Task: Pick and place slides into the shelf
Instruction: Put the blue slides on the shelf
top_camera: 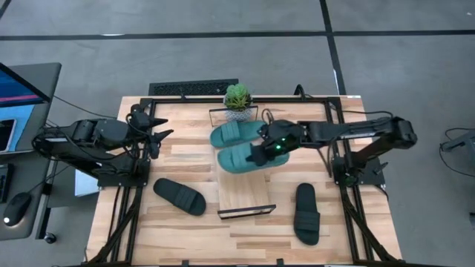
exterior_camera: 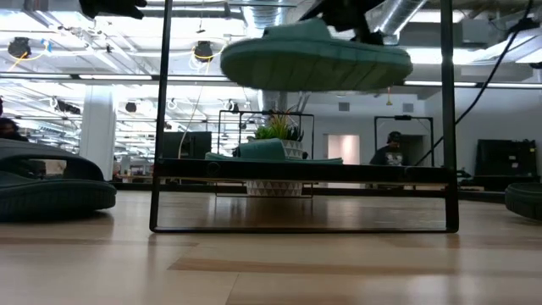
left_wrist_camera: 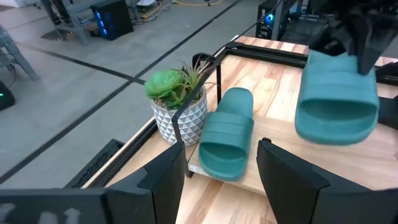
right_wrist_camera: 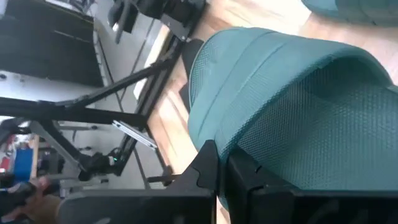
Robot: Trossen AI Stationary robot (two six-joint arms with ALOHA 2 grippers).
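**Teal sandal held in the air over the shelf**

A teal sandal (top_camera: 239,159) hangs above the shelf (top_camera: 242,194), clear of the plank, as the low view shows: its sole floats well over the plank. The right gripper (top_camera: 261,153) holds it, its two fingers clamped tight on the edge of the wide strap; in the right wrist view the strap's textured rubber fills the picture right at the fingers (right_wrist_camera: 208,163).

The second teal sandal (top_camera: 236,133) already lies on the far end of the shelf, toe toward the left arm, just beside a small potted plant (top_camera: 237,99) in a white patterned pot. The held sandal sits close to it, nearer the middle of the plank.

The two dark sandals rest on the table (top_camera: 185,233), off the shelf. One (top_camera: 179,196) lies at a slant to the left of the shelf's near end. The other (top_camera: 306,213) lies to its right, lengthwise, close to the right arm's base.

The left gripper (top_camera: 154,133) waits at the left side of the table, raised off the wood, its fingers spread apart and empty, pointing toward the plant and the shelf.

Beyond the table, in the low view, a person (exterior_camera: 390,150) sits far back in the room.
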